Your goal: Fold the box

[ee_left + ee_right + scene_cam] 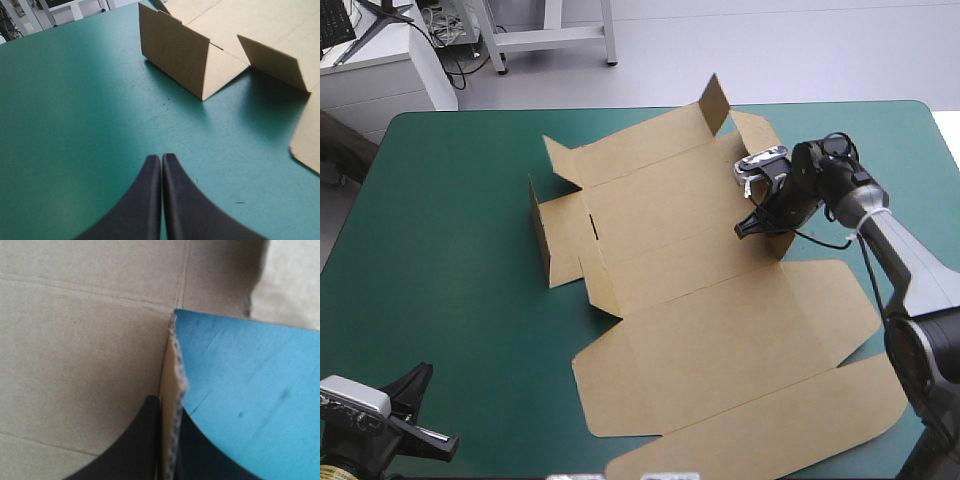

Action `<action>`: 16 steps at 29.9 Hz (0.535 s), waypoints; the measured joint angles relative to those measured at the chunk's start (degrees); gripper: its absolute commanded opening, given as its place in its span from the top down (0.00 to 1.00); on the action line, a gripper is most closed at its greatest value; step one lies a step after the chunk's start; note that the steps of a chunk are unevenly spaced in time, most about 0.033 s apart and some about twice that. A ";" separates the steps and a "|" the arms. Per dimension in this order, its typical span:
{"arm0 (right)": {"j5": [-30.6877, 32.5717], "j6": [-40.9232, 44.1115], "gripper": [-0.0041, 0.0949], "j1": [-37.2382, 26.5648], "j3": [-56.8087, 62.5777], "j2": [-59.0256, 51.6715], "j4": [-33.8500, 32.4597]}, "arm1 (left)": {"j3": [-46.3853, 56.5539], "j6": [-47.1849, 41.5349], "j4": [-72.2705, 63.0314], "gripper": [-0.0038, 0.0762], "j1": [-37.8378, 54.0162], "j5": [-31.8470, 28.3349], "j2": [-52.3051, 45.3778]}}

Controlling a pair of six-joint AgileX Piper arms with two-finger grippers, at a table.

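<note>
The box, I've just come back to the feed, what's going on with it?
The right gripper is shut on a flap at the right side of the box, holding it up on edge. The rest of the brown sheet lies mostly flat on the teal-green table, though the left end wall and a small far flap stand raised. The left gripper is shut and empty, over bare cover near the near-left corner, clear of the box.

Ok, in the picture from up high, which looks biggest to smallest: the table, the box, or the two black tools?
Largest: the teal-green table.
Next: the brown box.
Last: the right tool and left tool look about alike; the left is nearer the camera, so no ranking.
</note>
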 measured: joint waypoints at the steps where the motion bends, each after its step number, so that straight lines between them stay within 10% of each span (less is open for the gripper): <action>1: 1.68 -2.51 0.98 0.00 -3.06 1.88 0.00 | 0.00 0.00 0.00 0.96 0.00 0.00 0.00; 16: 8.57 -24.64 0.98 6.04 -30.69 20.72 1.03 | 0.00 0.00 0.00 0.96 0.00 0.00 0.00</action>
